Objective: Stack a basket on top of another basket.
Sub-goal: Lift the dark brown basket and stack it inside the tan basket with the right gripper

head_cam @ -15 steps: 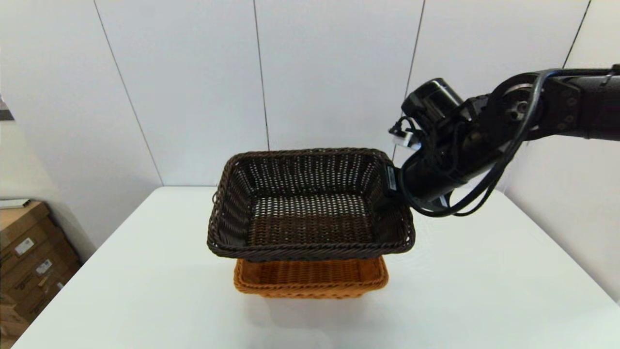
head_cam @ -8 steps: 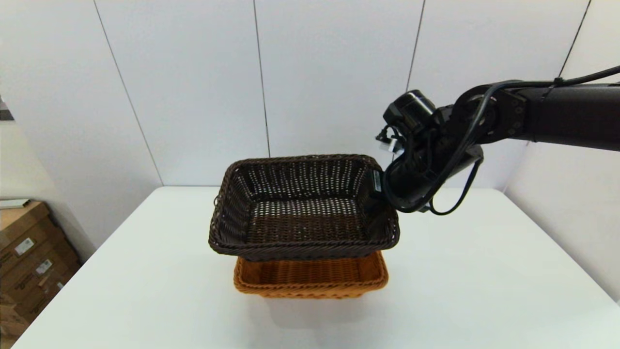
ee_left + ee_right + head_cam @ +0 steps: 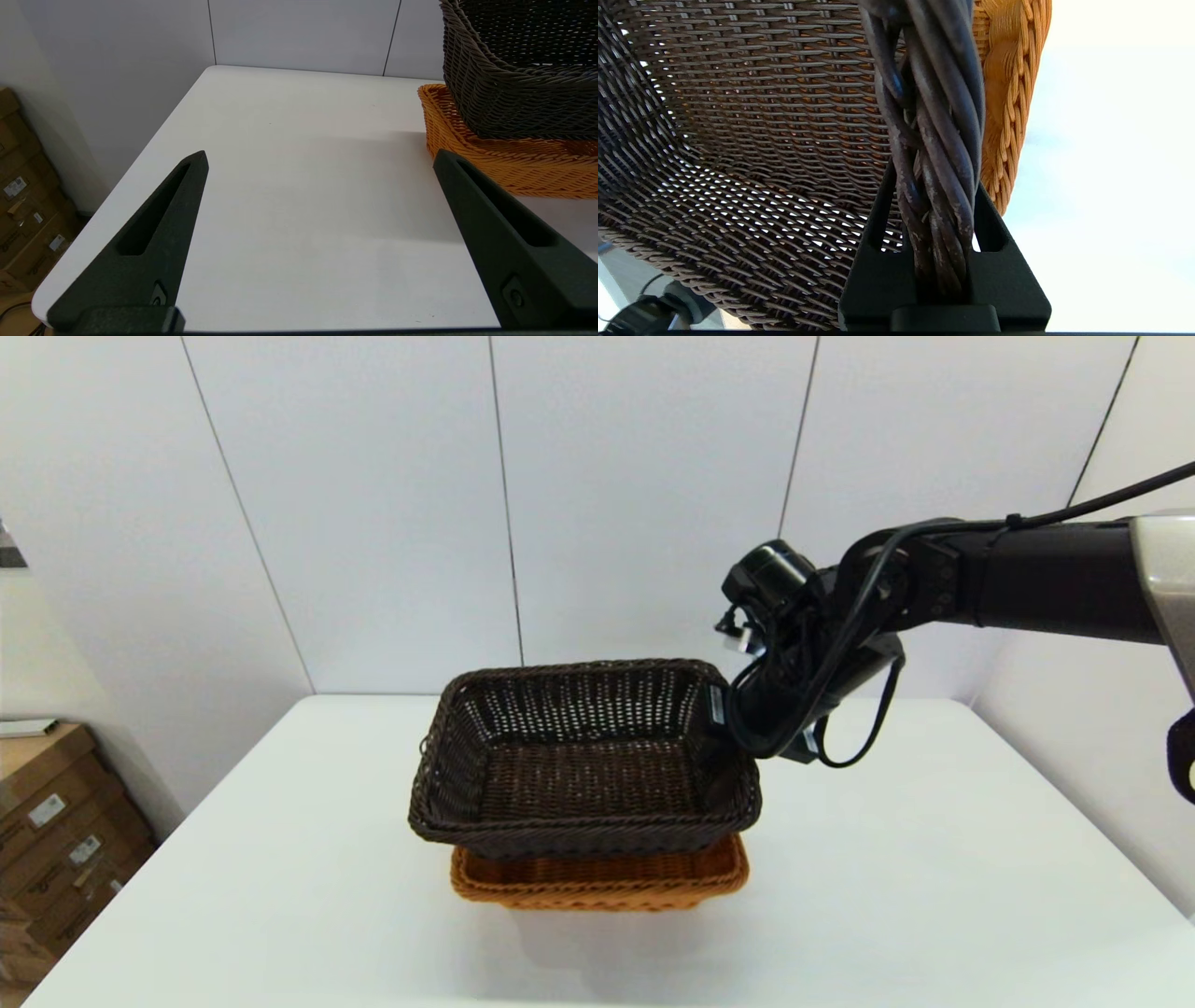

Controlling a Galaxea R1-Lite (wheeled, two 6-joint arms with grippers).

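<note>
The right gripper (image 3: 726,721) reaches in from the robot's right side and grips the rolled rim of the dark brown basket (image 3: 583,761) at its right short end. In the right wrist view the gripper (image 3: 936,219) has its two black fingers (image 3: 878,219) pressed close on either side of that twisted rim, one inside the wall and one outside, so the tool is nearly closed with only the rim between its pads. The dark basket sits directly over the orange basket (image 3: 597,882), which stands on the white table (image 3: 934,859) near its front middle. From the head view the dark basket covers most of the orange one and leaves only the near rim and front wall showing; its base appears to dip inside the orange rim, though whether it rests fully seated or hangs a little above cannot be told from these angles. In the left wrist view the dark basket (image 3: 518,70) leans slightly, its lower wall meeting the orange basket (image 3: 504,158) at the braided rim. The left gripper (image 3: 322,161) waits above table height at the table's front edge, well apart from both baskets, its fingers spread wide and holding nothing.
</note>
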